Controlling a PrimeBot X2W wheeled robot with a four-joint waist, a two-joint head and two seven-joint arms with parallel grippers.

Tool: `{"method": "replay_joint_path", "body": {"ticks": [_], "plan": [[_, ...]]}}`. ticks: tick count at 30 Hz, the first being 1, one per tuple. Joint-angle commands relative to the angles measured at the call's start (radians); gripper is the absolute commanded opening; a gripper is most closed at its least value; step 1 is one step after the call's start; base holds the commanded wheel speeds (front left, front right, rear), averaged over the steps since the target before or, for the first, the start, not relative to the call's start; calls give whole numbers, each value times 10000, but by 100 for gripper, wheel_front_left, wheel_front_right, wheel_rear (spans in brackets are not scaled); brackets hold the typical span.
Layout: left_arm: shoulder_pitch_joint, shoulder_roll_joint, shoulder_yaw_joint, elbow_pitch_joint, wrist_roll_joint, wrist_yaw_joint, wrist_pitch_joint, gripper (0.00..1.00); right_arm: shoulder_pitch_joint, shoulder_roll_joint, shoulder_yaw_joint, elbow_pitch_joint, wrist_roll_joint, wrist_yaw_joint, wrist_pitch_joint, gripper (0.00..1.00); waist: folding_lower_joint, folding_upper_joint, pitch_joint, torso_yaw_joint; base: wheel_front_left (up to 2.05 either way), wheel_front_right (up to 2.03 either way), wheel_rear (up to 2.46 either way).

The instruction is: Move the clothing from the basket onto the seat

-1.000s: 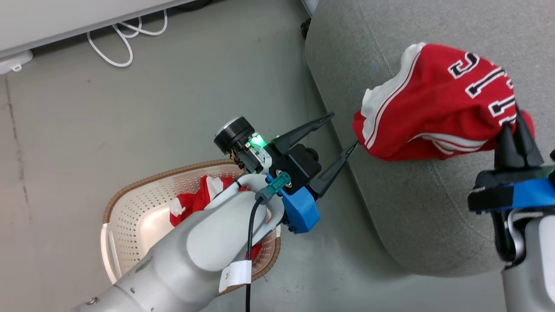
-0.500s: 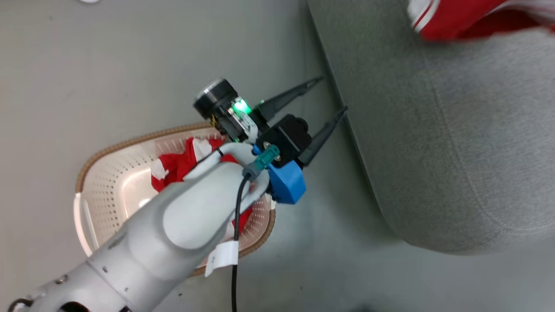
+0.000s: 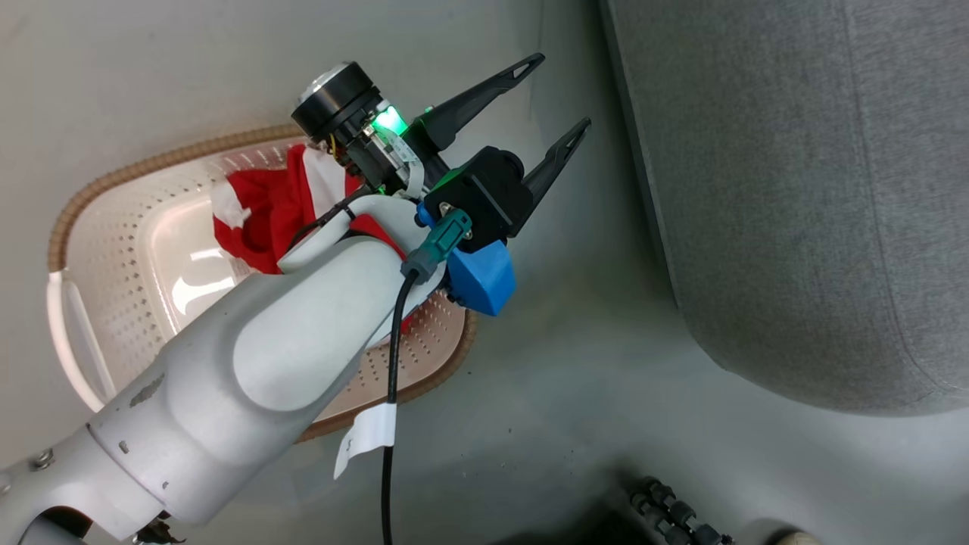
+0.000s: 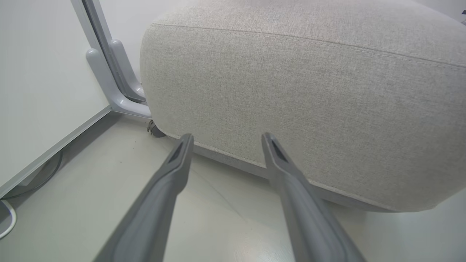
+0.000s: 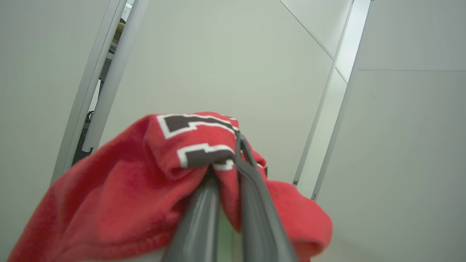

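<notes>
My left gripper [image 3: 559,100] is open with nothing between its fingers, hovering over the floor between the basket [image 3: 113,303] and the seat [image 3: 795,197]. In the left wrist view the left gripper [image 4: 225,140] points at the seat's [image 4: 309,91] grey side. Red and white clothing [image 3: 265,208] lies in the white basket, partly hidden by my left arm. In the right wrist view my right gripper [image 5: 227,160] is shut on a red garment with black and white lettering [image 5: 145,182], which hangs around the fingers against a pale wall.
A grey metal frame leg [image 4: 109,72] and a small caster [image 4: 154,129] stand at the seat's corner. A white panel [image 4: 40,94] runs along the floor to the left. Dark parts of my base [image 3: 674,515] show at the bottom of the head view.
The head camera has tilted down and turned, so the basket now sits higher in the picture. The right gripper with its red garment has left the head view. The left gripper stays open.
</notes>
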Motion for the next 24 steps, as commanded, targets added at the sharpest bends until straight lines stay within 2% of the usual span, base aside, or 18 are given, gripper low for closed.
{"method": "replay_joint_path", "body": {"ticks": [1, 7, 12, 16, 20, 24], "plan": [[-168, 106, 14, -118, 28, 30, 56, 100, -143, -116, -146, 284, -88, 1, -34, 0, -2, 0, 344, -81, 0, 0, 0], [-177, 319, -65, -479, 96, 96, 214, 100, 181, -109, -749, 1401, -272, 1, -33, 0, -2, 0, 645, -143, 0, 0, 0], [-204, 369, -113, -676, 84, 169, 310, 100, 640, 378, -951, 2104, -550, 1, -34, 0, -2, 0, 740, -171, 0, 0, 0], [-225, 333, -196, -769, 81, 171, 322, 100, 971, 764, -953, 2720, -702, 1, -34, 0, -2, 0, 756, -145, 0, 0, 0], [-283, 281, -240, -800, 47, 168, 306, 100, 1032, 742, -817, 3728, -618, 1, -33, 0, -2, 0, 771, -78, 0, 0, 0], [-304, 273, -253, -731, 13, 176, 216, 100, 1160, 1007, -634, 4163, -696, 1, -33, 0, -2, 0, 737, -32, 0, 0, 0]]}}
